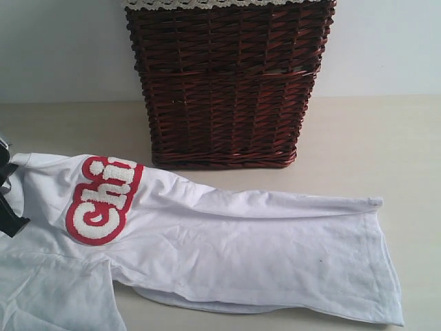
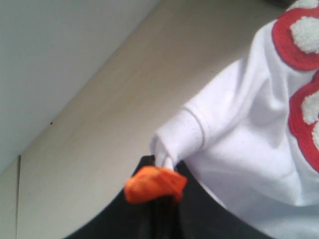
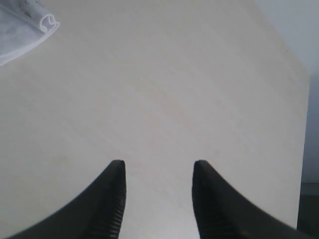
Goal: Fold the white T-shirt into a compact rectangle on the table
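Note:
The white T-shirt [image 1: 227, 248] lies partly folded across the table [image 1: 386, 152], with red-outlined white lettering [image 1: 103, 200] showing at its left. My left gripper [image 1: 8, 200] sits at the far left edge of the exterior view. In the left wrist view that gripper [image 2: 164, 169] is shut on a bunched bit of the white T-shirt [image 2: 249, 129] near its orange tag [image 2: 154, 184]. My right gripper [image 3: 158, 172] stands open over bare table [image 3: 164, 89], holding nothing. A corner of white cloth [image 3: 27, 30] shows in the right wrist view. The right gripper is out of the exterior view.
A dark wicker basket [image 1: 224, 83] with a lace-trimmed liner [image 1: 207, 3] stands at the back, just behind the shirt. A pale wall rises behind the table. Bare table lies to the right of the shirt's hem [image 1: 389, 262].

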Controlling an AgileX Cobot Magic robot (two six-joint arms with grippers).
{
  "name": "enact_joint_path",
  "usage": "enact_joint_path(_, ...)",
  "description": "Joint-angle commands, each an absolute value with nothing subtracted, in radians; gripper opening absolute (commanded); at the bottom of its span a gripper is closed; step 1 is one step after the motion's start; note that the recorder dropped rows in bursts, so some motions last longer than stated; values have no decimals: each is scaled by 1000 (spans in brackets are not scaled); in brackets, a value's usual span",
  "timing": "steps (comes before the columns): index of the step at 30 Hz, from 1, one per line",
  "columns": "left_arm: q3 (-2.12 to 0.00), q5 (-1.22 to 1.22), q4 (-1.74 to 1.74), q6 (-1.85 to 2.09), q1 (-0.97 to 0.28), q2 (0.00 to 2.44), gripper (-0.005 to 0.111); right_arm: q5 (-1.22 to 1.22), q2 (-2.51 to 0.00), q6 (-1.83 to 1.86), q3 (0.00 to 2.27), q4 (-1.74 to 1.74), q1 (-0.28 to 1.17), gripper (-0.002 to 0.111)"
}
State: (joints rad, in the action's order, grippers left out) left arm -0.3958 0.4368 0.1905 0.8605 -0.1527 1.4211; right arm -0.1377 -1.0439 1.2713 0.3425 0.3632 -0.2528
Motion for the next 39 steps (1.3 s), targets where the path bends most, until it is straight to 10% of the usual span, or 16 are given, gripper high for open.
enact_joint_path(1,-396,435,202,861,-151,1415,0,-137,-1036,1269,338,368,-257,43)
enact_joint_path(39,-396,437,195,861,-151,1415,0,-151,-833,1250,335,370,-252,43)
